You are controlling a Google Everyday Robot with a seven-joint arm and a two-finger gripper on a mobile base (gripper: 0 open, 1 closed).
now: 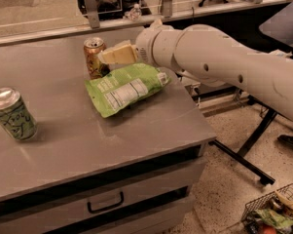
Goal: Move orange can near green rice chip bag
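Note:
The orange can (94, 57) stands upright at the back of the grey table (63, 145), touching the far left edge of the green rice chip bag (126, 87). The bag lies flat with its white label panel facing up. My gripper (116, 55) hangs just right of the can, above the bag's far edge. It is open and empty, with its cream fingers (119, 52) clear of the can. The white arm reaches in from the right.
A pale green can (12, 113) with scribbled script stands at the table's left front. A drawer with a handle (104, 203) is under the tabletop. A rail with posts (90, 4) runs behind the table. A wire basket (272, 213) sits on the floor at lower right.

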